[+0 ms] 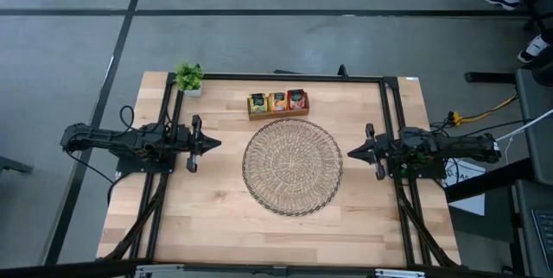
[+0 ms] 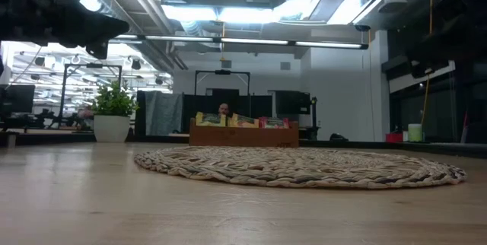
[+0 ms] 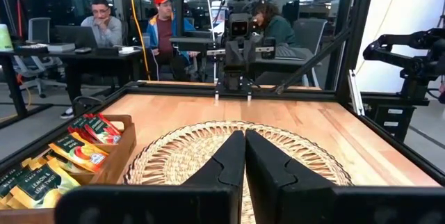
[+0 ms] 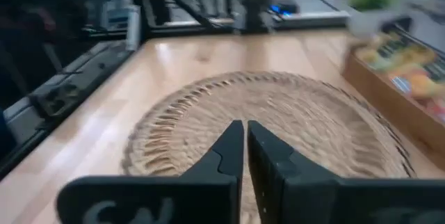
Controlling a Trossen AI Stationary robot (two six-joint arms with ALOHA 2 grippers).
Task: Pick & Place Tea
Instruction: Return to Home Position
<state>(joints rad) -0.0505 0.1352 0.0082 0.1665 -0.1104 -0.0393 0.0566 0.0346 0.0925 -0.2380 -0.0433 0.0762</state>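
Front of the wooden surface [image 1: 207, 217] is bare, with no loose sachets showing in any view.

Round wicker mat [image 1: 292, 167] lies mid-surface with nothing on it. The low view also shows its weave bare.

Left hand [image 1: 216, 143] is parked at the mat's left side, tips pointing inward and just short of the mat's edge. Its fingers are pressed together and hold nothing, which the left wrist view confirms. Right hand [image 1: 351, 151] mirrors it on the mat's right side. Its fingers are closed to a thin slit with nothing between them. Both hang above the surface, not on it.

Beyond the mat, just clear of its far rim, is the wooden organizer [image 1: 277, 116]. All visible tea is in there, standing in three compartments. In the high view, yellow sachets [image 1: 257, 103] are on the left, orange sachets [image 1: 277, 101] in the middle and red sachets [image 1: 297, 99] on the right. The count can't be read.

Small green potted plant [image 1: 188, 77] stands at the far left corner, apart from the organizer.

Past the surface, people [image 3: 101, 19] sit at desks, away from the rig.

Judgement: sorting looks finished, with no tea left to pick. Only settling the arms at rest seems to remain, and that looks practically done.
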